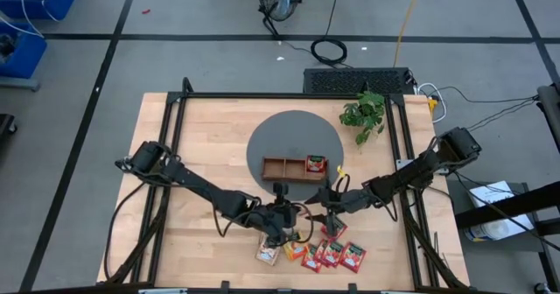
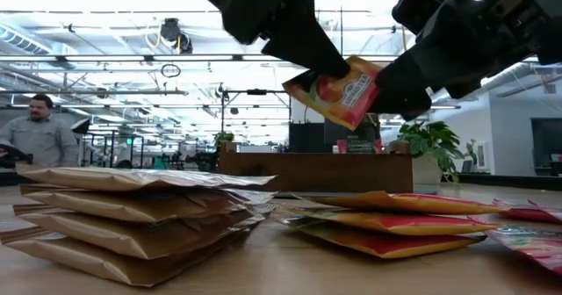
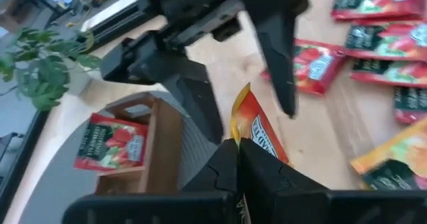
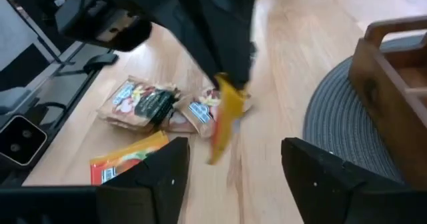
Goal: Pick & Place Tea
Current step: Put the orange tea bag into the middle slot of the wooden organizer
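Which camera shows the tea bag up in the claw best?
The low view: the lifted orange tea bag faces it, pinched by the left claw. The left wrist view shows it close but partly hidden, the right wrist view edge-on, the high view barely.

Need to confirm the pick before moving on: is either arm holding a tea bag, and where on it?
The left gripper pinches an orange-yellow sachet by one edge, lifted off the table. The right gripper is open, holding nothing.

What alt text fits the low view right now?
An orange-yellow sachet hangs in the air, pinched at its upper left by the left pincer, with the open right pincer at its right edge. Below, stacks of sachets lie on the table, with the tray and a plant behind.
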Tool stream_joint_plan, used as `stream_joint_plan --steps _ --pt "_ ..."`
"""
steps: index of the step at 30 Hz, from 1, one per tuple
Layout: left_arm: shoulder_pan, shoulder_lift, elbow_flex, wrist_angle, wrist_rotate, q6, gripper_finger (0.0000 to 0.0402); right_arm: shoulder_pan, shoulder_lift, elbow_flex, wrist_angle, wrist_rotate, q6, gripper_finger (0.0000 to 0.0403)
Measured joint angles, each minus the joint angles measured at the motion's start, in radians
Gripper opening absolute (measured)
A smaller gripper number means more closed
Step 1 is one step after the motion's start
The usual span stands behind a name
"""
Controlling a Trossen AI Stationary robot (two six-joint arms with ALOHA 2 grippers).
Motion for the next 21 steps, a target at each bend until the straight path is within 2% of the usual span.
stream_joint_plan --steps 5,8,15,19,21 --pt "0.005 0.0 0.0 0.001 0.006 -0.009 0.0005 -0.001 0.0 0.0 0.0 0.003 -0.024 0.0198" --pt "0.007 0.0 0.0 0.002 0.011 -0.013 0.0015 -0.011 0.0 0.0 0.0 0.003 -0.027 0.0174" --pt "0.011 0.0 0.0 0.001 0.037 -0.019 0.0006 -0.031 0.0 0.0 0.0 -0.002 -0.082 0.0084" --pt "0.019 0.0 0.0 0.001 0.049 -0.02 0.0029 -0.03 0.0 0.0 -0.012 -0.002 -0.144 0.0017" --pt "0.021 0.0 0.0 0.001 0.054 -0.02 0.0043 -0.031 0.0 0.0 -0.019 0.002 -0.156 0.0012"
